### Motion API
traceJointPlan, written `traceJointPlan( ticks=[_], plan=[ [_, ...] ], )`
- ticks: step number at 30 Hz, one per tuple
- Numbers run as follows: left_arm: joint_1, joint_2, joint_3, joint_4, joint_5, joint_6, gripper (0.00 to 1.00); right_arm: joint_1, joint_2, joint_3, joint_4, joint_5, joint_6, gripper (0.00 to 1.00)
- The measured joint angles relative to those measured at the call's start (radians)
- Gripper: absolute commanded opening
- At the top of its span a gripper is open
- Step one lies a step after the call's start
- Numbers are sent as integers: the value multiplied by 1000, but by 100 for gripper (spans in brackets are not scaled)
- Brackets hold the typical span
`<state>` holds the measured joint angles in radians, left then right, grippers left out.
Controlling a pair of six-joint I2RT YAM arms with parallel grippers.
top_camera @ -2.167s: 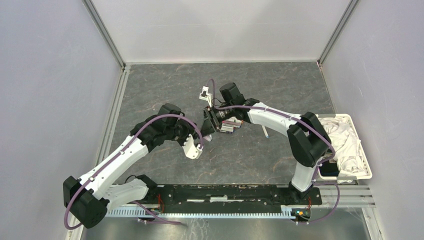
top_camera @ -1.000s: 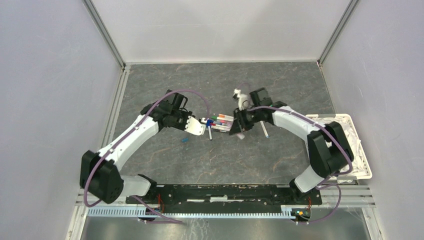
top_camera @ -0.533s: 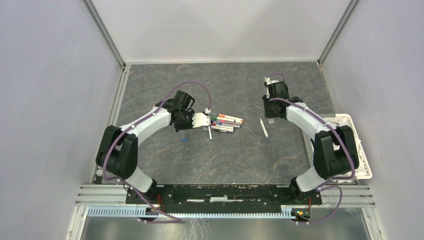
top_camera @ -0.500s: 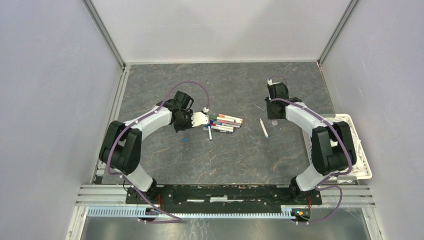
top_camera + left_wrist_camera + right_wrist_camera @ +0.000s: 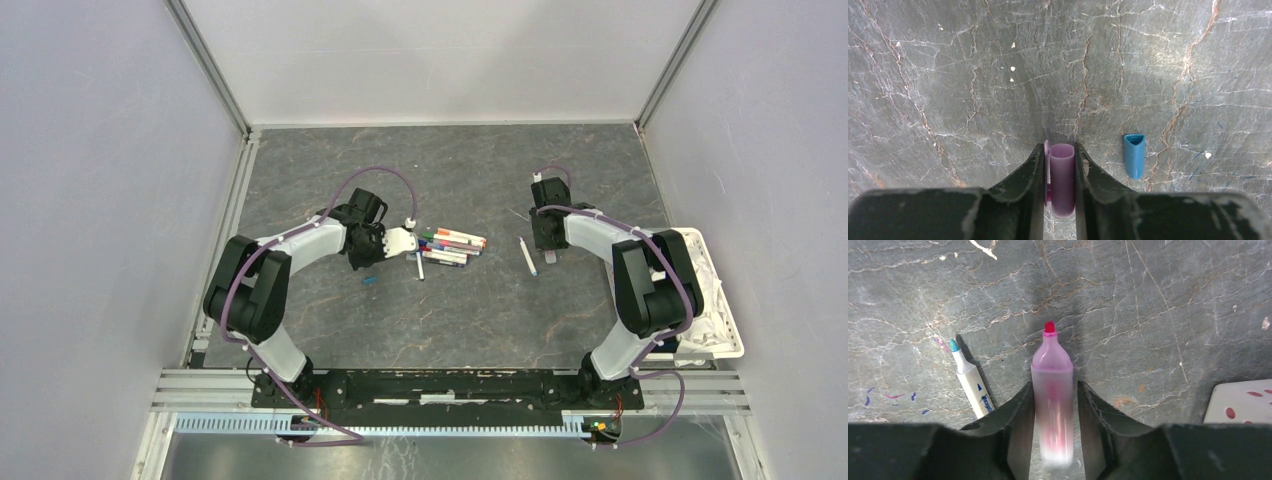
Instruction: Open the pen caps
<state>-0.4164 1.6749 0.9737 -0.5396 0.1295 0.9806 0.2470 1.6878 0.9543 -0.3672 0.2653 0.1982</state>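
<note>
My left gripper is shut on a purple pen cap, held low over the table; in the top view it sits left of the pens. A blue cap lies just to its right and shows in the top view. My right gripper has its jaws slightly apart around an uncapped pink pen, red tip pointing away, blurred, with a thin gap at the right finger. An uncapped white pen lies to its left, seen from above. Several capped pens lie in a pile mid-table.
A white perforated tray holding white cloth stands at the right edge; its corner shows in the right wrist view. One loose pen lies beside the pile. Metal frame rails and grey walls border the table.
The two grippers have pulled apart from the middle, left with the purple cap, right with the pink pen. The right gripper has come nearer and lower beside the lone white pen.
</note>
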Motion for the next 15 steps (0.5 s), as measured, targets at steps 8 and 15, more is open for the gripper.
traceJointPlan(
  ticks=[8,15],
  plan=[
    [4,-1,56,-97,87,-14,99,-3,-8,6,-12,-16,3,56],
    [24,-31,271,-255,143,-53,100,59,-34,121,-30,-62,-29,60]
  ],
)
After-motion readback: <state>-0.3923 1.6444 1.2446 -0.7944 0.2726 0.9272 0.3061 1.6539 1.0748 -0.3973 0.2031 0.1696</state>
